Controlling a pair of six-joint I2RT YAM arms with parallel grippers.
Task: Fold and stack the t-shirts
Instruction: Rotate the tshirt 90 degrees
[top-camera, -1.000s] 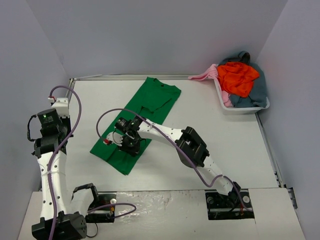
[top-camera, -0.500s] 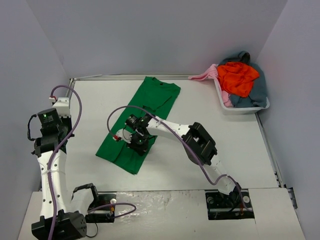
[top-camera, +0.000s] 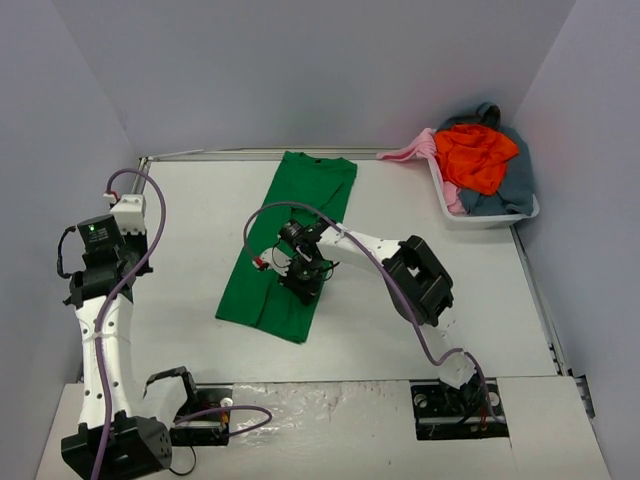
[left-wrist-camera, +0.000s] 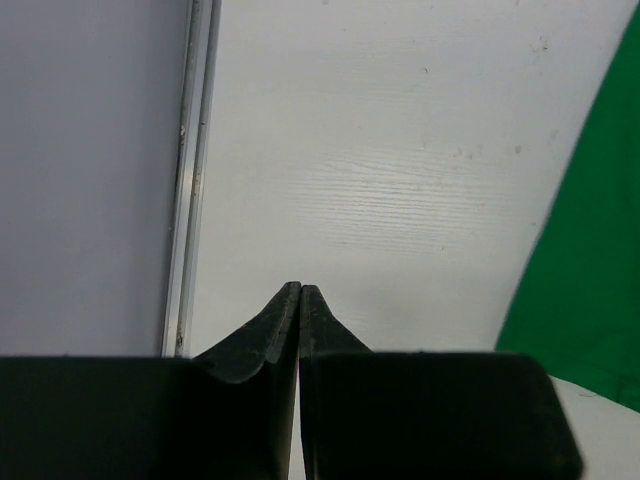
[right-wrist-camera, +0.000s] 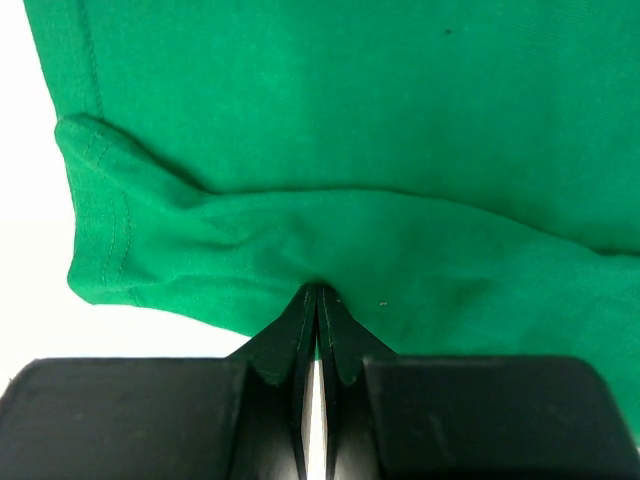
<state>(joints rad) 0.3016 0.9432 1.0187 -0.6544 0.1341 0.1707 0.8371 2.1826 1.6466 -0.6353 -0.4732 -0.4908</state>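
Now pinching the green shirt at mid-desk

Nearest, by the left edge of the desk (top-camera: 460, 290), my left tool (left-wrist-camera: 300, 290) hangs over bare board with its jaws pressed together and nothing between them. A strip of green cloth shows at the right of its wrist view.

Further in, about mid-desk, my right tool (right-wrist-camera: 318, 292) is closed on the green t-shirt (top-camera: 300, 200). Its fingertips nip a raised fold near the shirt's right edge. Creases run into the pinch, and a hemmed edge is bunched just to the left in the wrist view. The shirt lies as a long strip, slanting from the near-left of the middle up to the far edge, collar at the far end.

At the far right corner stands a white tub (top-camera: 480, 222). It is heaped with an orange-red t-shirt (top-camera: 478, 155) on top and a grey-blue t-shirt (top-camera: 510, 190) under and behind it. A pale pink t-shirt (top-camera: 410, 152) spills over the tub's left rim.
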